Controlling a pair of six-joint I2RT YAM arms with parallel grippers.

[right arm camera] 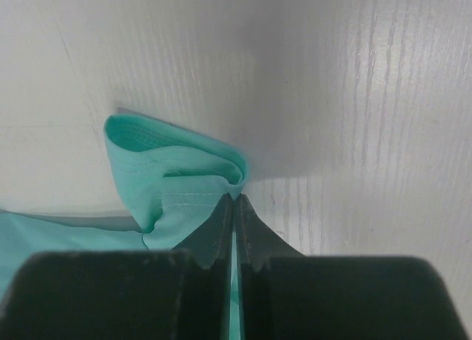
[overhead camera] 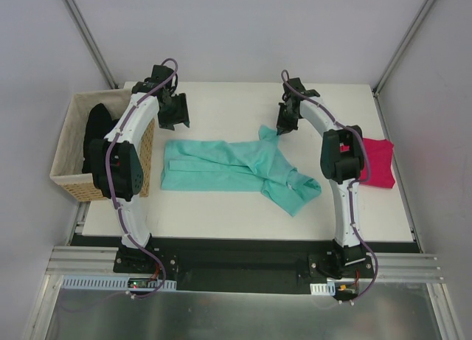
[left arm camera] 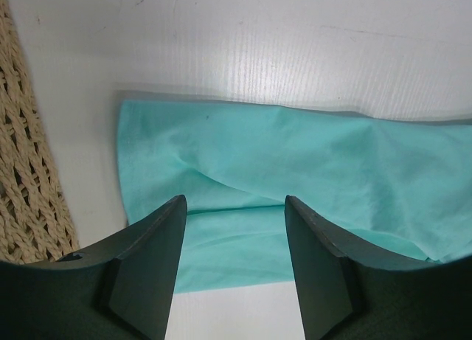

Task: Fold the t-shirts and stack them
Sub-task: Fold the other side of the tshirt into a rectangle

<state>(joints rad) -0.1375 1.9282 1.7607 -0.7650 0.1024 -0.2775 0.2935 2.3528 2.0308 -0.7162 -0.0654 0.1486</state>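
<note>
A teal-green t-shirt [overhead camera: 236,167] lies partly folded across the middle of the white table. My right gripper [right arm camera: 234,198] is shut on the hemmed edge of its sleeve [right arm camera: 177,174], at the shirt's far right corner [overhead camera: 267,133]. My left gripper [left arm camera: 234,207] hovers open above the shirt's far left corner [left arm camera: 221,178], with nothing between its fingers. A magenta-pink t-shirt [overhead camera: 377,163] lies folded at the table's right edge. A black t-shirt lies in part of the basket at the left.
The tan woven basket [overhead camera: 70,144] stands at the table's left edge, and its wall [left arm camera: 26,178] shows close beside my left gripper. Grey walls and slanted frame posts close in the back and sides.
</note>
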